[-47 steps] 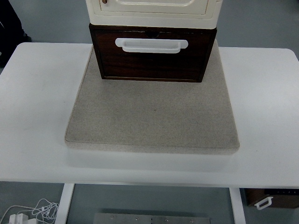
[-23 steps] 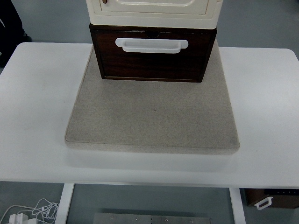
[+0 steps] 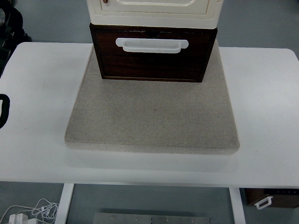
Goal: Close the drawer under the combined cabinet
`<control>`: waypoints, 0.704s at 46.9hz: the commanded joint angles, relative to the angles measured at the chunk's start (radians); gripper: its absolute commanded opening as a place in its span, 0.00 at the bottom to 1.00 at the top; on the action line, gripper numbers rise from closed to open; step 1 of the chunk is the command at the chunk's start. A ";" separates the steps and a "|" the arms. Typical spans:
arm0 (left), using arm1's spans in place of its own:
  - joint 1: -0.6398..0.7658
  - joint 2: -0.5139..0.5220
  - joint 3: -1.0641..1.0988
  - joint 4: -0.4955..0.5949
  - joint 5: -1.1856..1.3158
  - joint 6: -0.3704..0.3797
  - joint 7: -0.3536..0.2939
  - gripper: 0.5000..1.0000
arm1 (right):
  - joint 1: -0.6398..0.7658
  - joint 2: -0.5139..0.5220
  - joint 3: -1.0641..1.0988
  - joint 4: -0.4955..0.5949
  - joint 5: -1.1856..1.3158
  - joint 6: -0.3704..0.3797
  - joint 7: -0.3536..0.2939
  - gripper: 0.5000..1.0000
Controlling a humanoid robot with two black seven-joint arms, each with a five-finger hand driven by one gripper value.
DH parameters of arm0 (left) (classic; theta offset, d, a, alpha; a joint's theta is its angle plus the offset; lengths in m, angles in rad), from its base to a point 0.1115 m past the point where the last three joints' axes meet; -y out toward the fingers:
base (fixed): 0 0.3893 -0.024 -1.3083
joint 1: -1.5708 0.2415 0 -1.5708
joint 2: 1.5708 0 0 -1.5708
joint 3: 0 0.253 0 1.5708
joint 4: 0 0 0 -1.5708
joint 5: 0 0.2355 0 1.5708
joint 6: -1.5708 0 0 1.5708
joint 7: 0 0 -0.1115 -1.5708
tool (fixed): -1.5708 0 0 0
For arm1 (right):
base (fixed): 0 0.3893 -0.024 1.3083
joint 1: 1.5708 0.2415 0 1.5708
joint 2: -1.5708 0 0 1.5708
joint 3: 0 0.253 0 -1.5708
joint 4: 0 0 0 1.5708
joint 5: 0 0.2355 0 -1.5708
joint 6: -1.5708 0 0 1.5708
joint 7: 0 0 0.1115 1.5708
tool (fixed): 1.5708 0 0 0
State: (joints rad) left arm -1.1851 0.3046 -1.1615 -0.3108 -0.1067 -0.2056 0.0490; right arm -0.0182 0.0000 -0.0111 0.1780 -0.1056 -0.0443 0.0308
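Shut under the cream cabinet (image 3: 152,11), one dark brown drawer (image 3: 152,58) is seen at the top middle. Its one white handle (image 3: 152,45) runs left to right. A black bit of the left hand (image 3: 3,111) shows at the left edge, well apart; its grip cannot be told. It is nearer, since no right hand is seen. One grey mat (image 3: 152,119) lies below.

so there's a white table (image 3: 261,93) with a beige-grey square mat (image 3: 154,116) lying flat on it, plus a tangle of white cable (image 3: 32,211) on the floor bottom left and a small dark box with a white handle (image 3: 273,198) bottom right
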 commanded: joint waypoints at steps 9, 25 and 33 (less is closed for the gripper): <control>0.067 -0.018 -0.007 0.018 -0.031 -0.043 0.011 1.00 | -0.002 0.000 0.000 0.005 -0.002 0.001 0.001 0.90; 0.108 -0.051 -0.001 0.022 -0.076 -0.067 0.020 1.00 | -0.003 0.000 0.000 0.008 -0.002 0.001 0.008 0.90; 0.110 -0.070 -0.003 0.022 -0.076 -0.072 0.019 1.00 | -0.005 0.000 0.000 0.008 -0.002 0.001 0.008 0.90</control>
State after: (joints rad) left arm -1.0754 0.2399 -1.1637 -0.2877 -0.1827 -0.2765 0.0688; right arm -0.0217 0.0000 -0.0107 0.1860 -0.1075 -0.0428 0.0384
